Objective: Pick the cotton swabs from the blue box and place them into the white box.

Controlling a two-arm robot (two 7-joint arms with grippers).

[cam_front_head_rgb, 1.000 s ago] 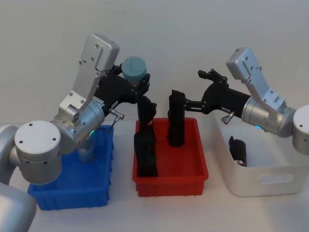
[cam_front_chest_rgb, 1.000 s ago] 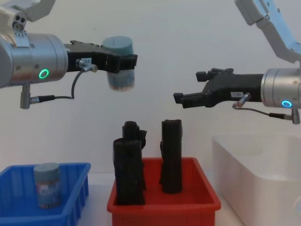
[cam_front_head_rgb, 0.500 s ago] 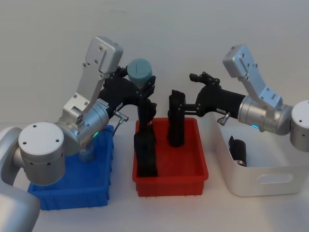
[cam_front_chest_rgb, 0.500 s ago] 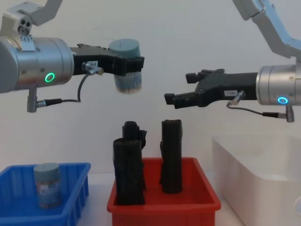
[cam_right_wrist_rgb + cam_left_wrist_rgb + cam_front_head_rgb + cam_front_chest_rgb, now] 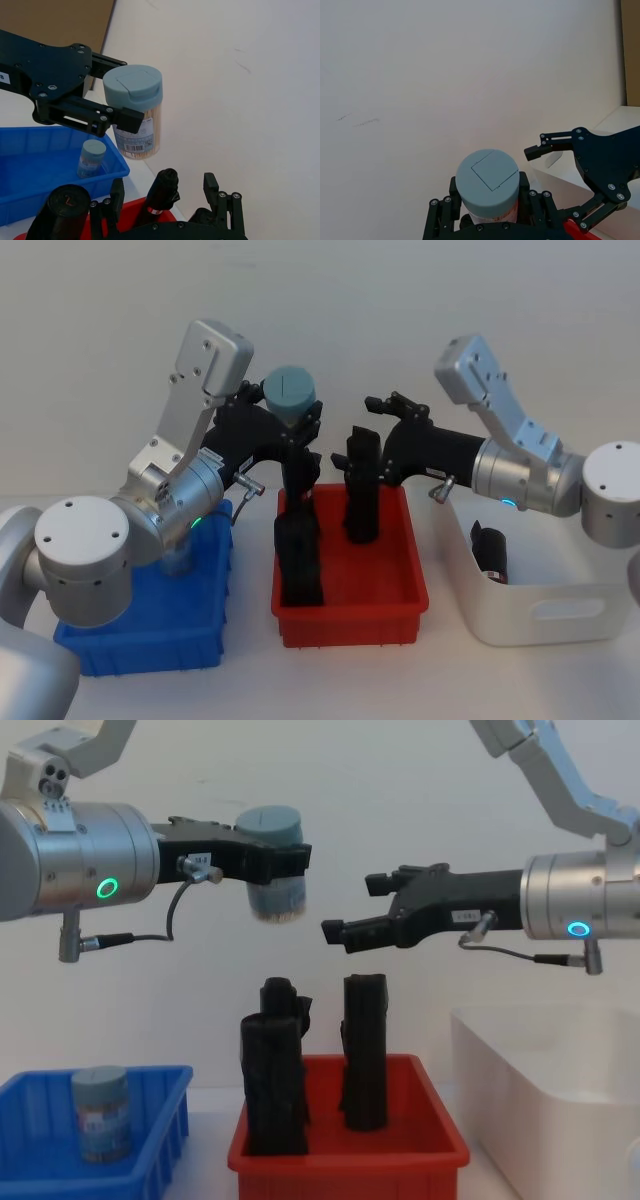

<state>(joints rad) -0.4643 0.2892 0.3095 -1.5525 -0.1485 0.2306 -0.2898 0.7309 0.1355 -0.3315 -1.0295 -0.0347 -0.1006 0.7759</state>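
Left hand: closed on a swab tub; tub held upright in the air, above the left rear of the red bin.
Right hand: fingers spread wide, nothing held; raised over the red bin, pointed at the held tub, near it but apart.
Second tub: stood upright in the blue box.
White box: placed right of the red bin; one black roll seen inside.
Red bin: set between the two boxes; black rolls stood upright in it.
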